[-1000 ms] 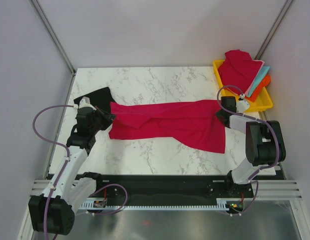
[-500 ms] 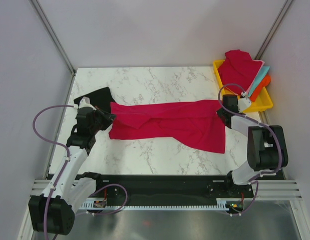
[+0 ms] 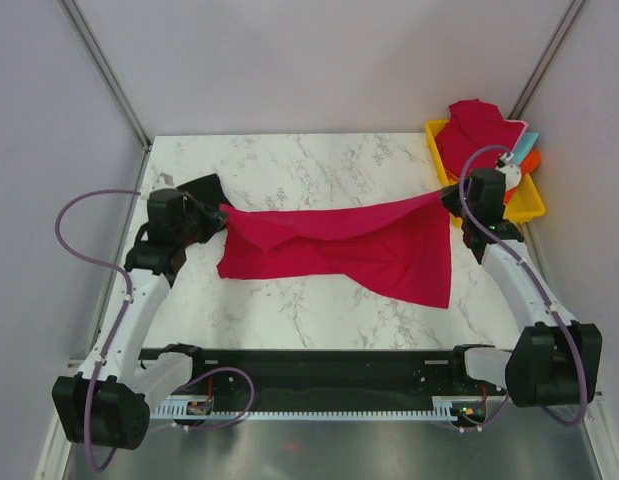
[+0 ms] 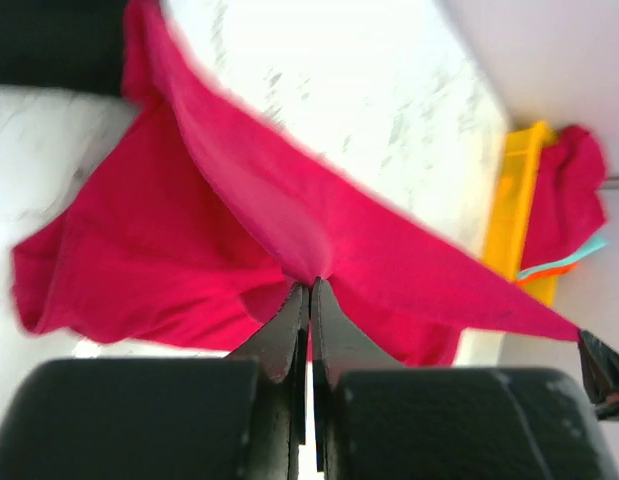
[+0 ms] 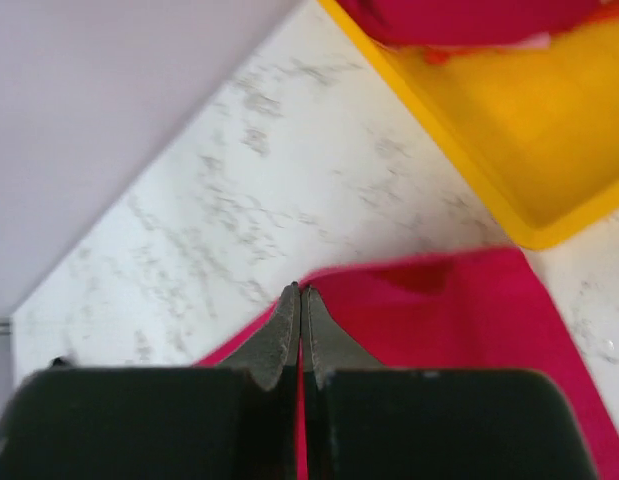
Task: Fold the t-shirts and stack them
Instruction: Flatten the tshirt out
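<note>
Two grippers clamped on one crimson t-shirt (image 3: 339, 245): left gripper (image 3: 213, 222) pinches one end of far edge, right gripper (image 3: 449, 198) other end. Edge stretched taut between them, raised off marble table (image 3: 319, 165); near half drapes on tabletop. No fold visible on it yet (first fold likely next). Black t-shirt (image 3: 197, 189) lies behind left gripper. Yellow tray (image 3: 524, 213) holds crimson, teal, orange shirts. Most of task left.

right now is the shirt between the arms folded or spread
Spread: the red shirt stretches between left gripper and right gripper, each pinching an end.
</note>
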